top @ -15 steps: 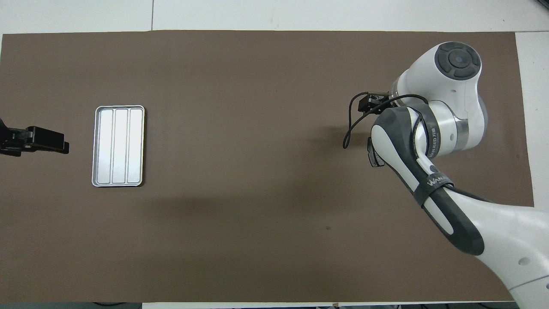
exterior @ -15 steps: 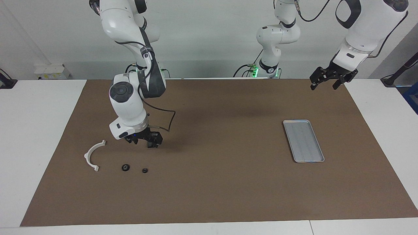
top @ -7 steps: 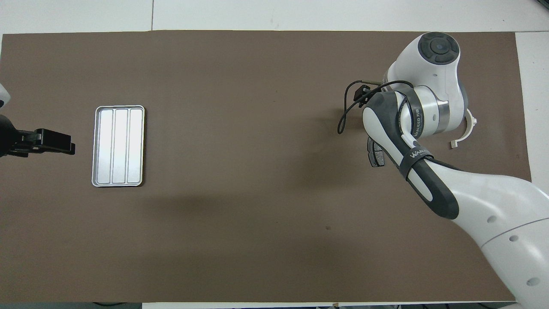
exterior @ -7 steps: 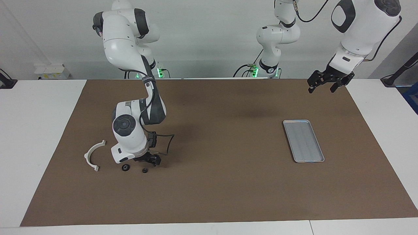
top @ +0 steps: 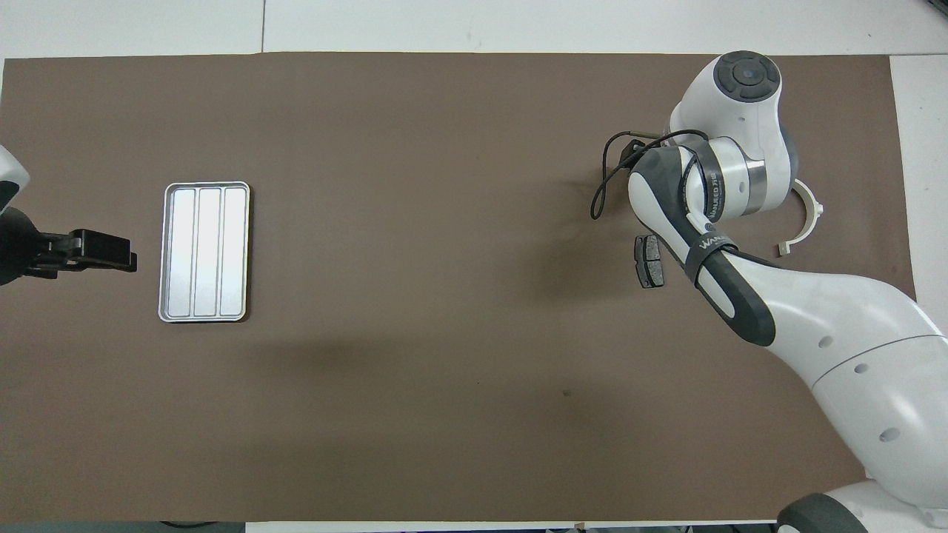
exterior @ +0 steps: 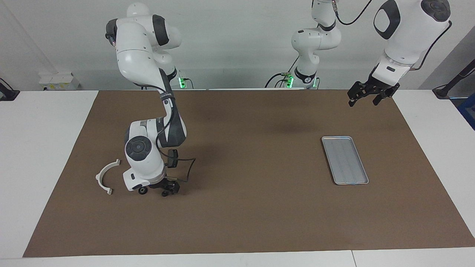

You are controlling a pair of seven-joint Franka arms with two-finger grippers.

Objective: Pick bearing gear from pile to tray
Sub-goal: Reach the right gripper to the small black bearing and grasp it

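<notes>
Under white walls, brown mat (exterior: pixel 245 207) over white table (exterior: pixel 44 148)

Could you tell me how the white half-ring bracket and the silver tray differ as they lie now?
The white half-ring bracket is a thin open arc; the silver tray is a much larger closed, ribbed rectangle. The bracket lies at the right arm's end, the tray at the left arm's. Both rest flat on the brown mat, ungripped.

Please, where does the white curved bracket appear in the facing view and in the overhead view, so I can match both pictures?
Facing view: the white curved bracket lies on the brown mat at the picture's left, beside the lowered right gripper.
Overhead view: the bracket shows at the picture's right, partly covered by the right arm.
Shared landmark: the tray, at the left arm's end of the table.
</notes>
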